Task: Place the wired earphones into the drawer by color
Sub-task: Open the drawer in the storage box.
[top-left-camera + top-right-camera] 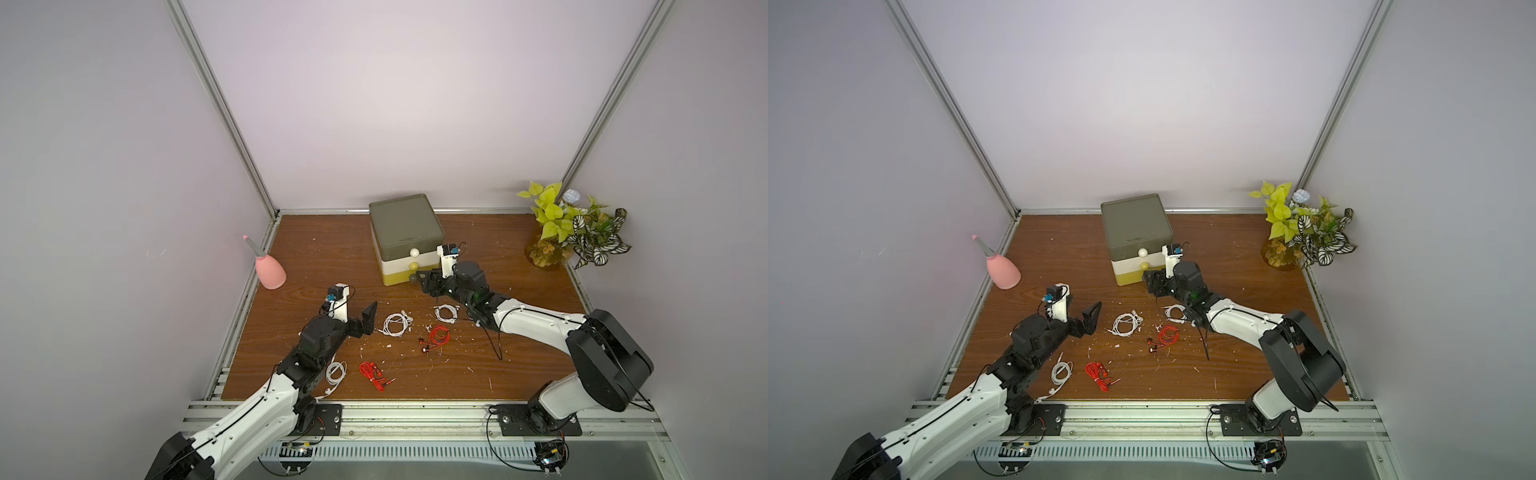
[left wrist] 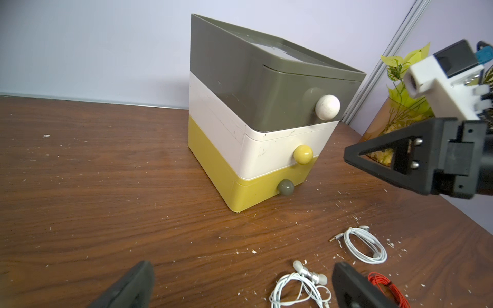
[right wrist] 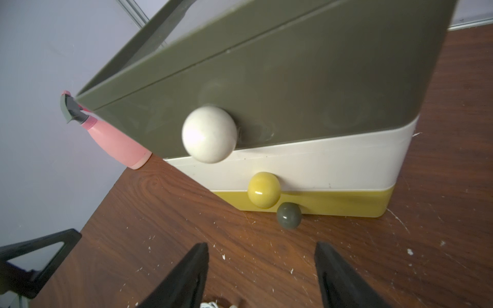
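Wired earphones: 3 white coils (image 1: 397, 324) (image 1: 446, 312) (image 1: 336, 372) and 2 red coils (image 1: 437, 335) (image 1: 371, 372) lie loose on the brown table (image 1: 316, 266), bare toward 10 o'clock. Drawer (image 1: 405, 237) stands at 12 o'clock against the back edge, all 3 tiers closed, contents hidden. My right gripper (image 3: 261, 269), fingers spread and empty, faces the drawer knobs (image 3: 289, 215). My left gripper (image 2: 240, 285) hangs spread wide at 8 o'clock. Pink bottle (image 1: 269, 270) and plant (image 1: 573, 226) occupy the far corners.

Soft even light, blurred wrist-view edges
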